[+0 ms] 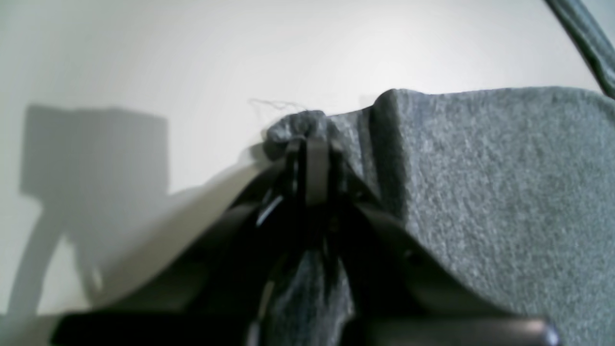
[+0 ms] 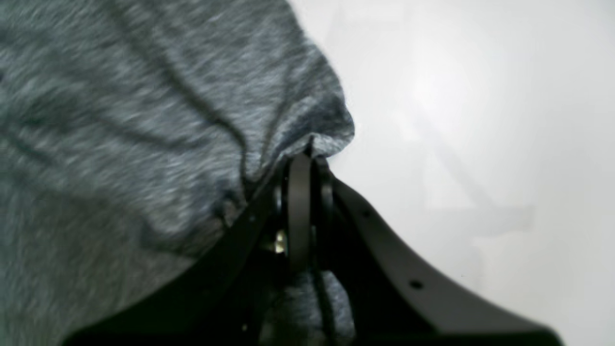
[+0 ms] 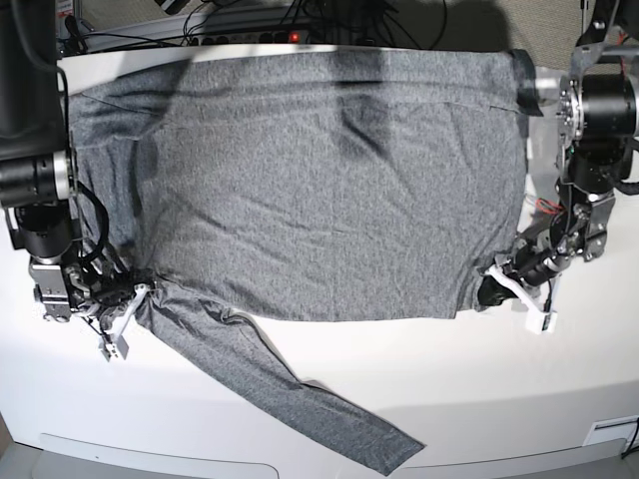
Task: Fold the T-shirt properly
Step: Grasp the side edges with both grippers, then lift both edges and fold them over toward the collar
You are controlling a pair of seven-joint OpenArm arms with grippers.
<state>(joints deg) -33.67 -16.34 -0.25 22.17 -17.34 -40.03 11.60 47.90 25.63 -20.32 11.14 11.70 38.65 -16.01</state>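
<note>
T-shirt (image 3: 319, 180): spread flat on the white table (image 3: 300, 399), its long axis running straight from one set of fingers to the other; one long sleeve (image 3: 290, 394) trails away from the right arm's corner toward the near table edge.

Left fingers (image 1: 307, 144): pressed together on a bunched corner of the grey knit; the rest of the cloth lies flat to one side of them in the left wrist view. In the base view this arm sits at that view's right (image 3: 496, 289), at the near corner of the body panel.

Right fingers (image 2: 307, 154): also pinching a fold of the T-shirt, with creases drawn toward the grip; bare table lies on the other side. In the base view they sit at that view's left (image 3: 135, 296), where the sleeve meets the body.

Key relation: both grips are on the near edge of the garment, and the whole body of the shirt lies beyond the fingers, away from the near table edge.

Nearer arm: neither; each holds its own corner.

Likely next: draw the near edge taut, both arms pulling apart, so the shirt lies flat, then let go.
</note>
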